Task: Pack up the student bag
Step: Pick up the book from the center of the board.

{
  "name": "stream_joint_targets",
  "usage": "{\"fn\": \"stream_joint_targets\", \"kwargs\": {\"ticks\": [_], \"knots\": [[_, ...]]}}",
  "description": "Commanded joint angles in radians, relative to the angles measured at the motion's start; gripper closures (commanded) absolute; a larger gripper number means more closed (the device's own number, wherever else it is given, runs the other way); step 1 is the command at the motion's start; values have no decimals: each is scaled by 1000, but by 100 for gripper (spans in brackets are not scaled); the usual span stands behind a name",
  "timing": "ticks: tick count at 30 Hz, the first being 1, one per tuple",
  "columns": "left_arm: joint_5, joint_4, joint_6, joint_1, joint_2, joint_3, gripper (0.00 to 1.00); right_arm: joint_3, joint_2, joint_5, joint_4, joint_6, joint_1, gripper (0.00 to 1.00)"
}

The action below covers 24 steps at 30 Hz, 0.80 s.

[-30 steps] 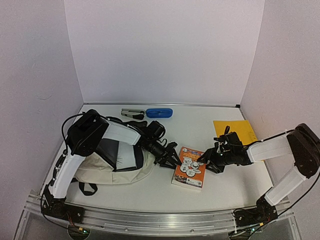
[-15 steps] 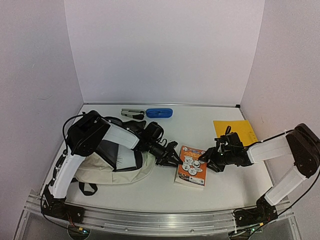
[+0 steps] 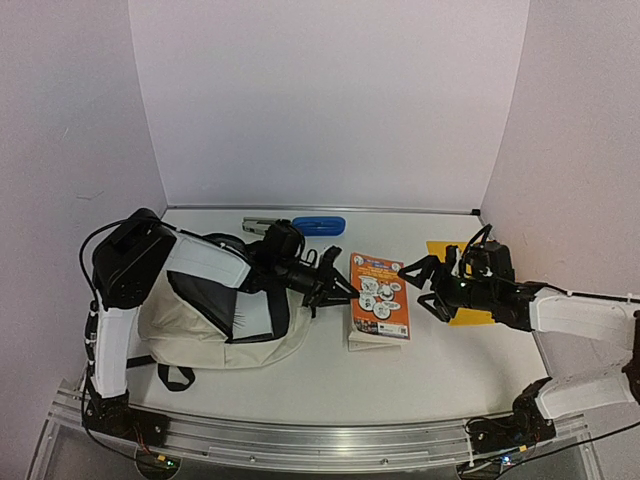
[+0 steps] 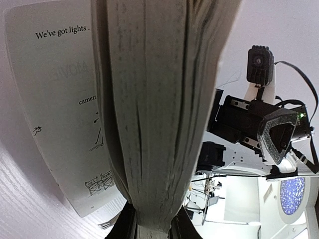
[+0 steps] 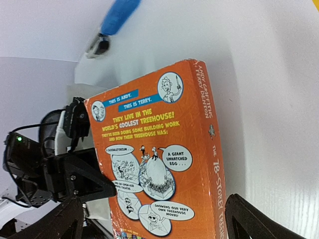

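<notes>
The cream student bag (image 3: pixel 215 335) lies at the left with its dark lining (image 3: pixel 215 300) showing through the open mouth. Just right of that mouth, my left gripper (image 3: pixel 337 290) is shut on the page edge of an orange paperback (image 3: pixel 381 297). It holds the book tilted up off the table. In the left wrist view the page block (image 4: pixel 154 114) is pinched between the jaws, and one page (image 4: pixel 55 99) hangs loose. My right gripper (image 3: pixel 424 284) stands open just right of the book, apart from it. In the right wrist view the back cover (image 5: pixel 159 159) fills the space ahead of that gripper's fingers (image 5: pixel 269 219).
A blue case (image 3: pixel 318 225) and a grey stapler (image 3: pixel 262 226) lie by the back wall. A yellow sheet (image 3: pixel 467 255) lies under my right arm. White walls enclose the table on three sides.
The book has gone from lying flat to being held up by my left gripper. My right gripper has opened wide and risen higher above the table.
</notes>
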Motion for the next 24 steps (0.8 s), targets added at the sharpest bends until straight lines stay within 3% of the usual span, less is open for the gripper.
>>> {"fn": "stream_joint_targets", "kwargs": {"ticks": [1, 5, 14, 21, 24], "knots": [[-4, 154, 48, 27, -168, -1, 100, 61, -69, -43, 1, -55, -27, 2], [0, 133, 103, 40, -257, -23, 100, 103, -64, -115, 1, -112, -29, 2], [66, 130, 155, 39, -323, -48, 100, 208, 35, -440, 70, -175, -27, 5], [88, 175, 142, 34, -326, -61, 100, 210, 65, -475, 169, -120, -28, 38], [88, 177, 139, 34, -319, -62, 100, 183, 73, -496, 254, -70, -27, 46]]}}
